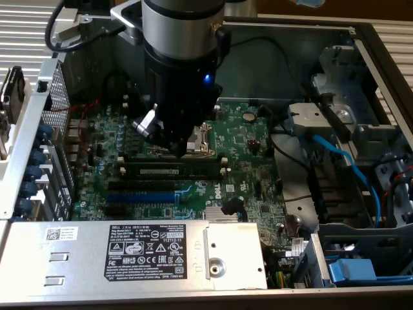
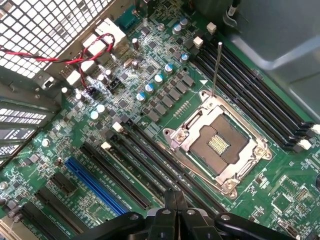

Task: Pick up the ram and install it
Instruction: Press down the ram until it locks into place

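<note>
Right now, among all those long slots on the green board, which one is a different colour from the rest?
The blue expansion slot, also seen in the exterior view. The other long slots beside it are all black.

The ram sits in a slot on the motherboard, just beside the CPU socket; the gripper hangs above them, the power supply lies nearer the camera

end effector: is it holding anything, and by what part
Nothing is held: the end effector is shut with nothing between its tips, just above the ram, which lies on the motherboard.
</note>
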Robot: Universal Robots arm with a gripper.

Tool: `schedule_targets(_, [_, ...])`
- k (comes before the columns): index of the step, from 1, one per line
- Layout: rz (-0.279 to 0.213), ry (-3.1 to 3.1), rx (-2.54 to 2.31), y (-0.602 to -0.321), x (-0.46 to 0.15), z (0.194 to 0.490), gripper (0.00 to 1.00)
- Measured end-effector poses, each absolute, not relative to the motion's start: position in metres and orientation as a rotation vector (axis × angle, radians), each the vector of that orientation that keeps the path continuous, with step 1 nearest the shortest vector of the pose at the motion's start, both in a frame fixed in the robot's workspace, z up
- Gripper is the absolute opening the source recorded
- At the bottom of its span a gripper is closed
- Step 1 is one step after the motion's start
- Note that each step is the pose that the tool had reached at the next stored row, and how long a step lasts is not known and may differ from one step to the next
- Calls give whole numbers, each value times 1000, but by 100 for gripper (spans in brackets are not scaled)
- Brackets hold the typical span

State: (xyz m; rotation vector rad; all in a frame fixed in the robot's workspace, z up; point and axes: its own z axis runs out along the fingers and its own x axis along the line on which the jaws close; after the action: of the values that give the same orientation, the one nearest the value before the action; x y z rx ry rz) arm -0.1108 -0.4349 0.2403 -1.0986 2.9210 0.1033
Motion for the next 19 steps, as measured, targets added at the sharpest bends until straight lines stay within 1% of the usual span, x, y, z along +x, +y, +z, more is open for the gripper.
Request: schedule_targets(19, [120, 3012, -841, -435, -111, 240, 10])
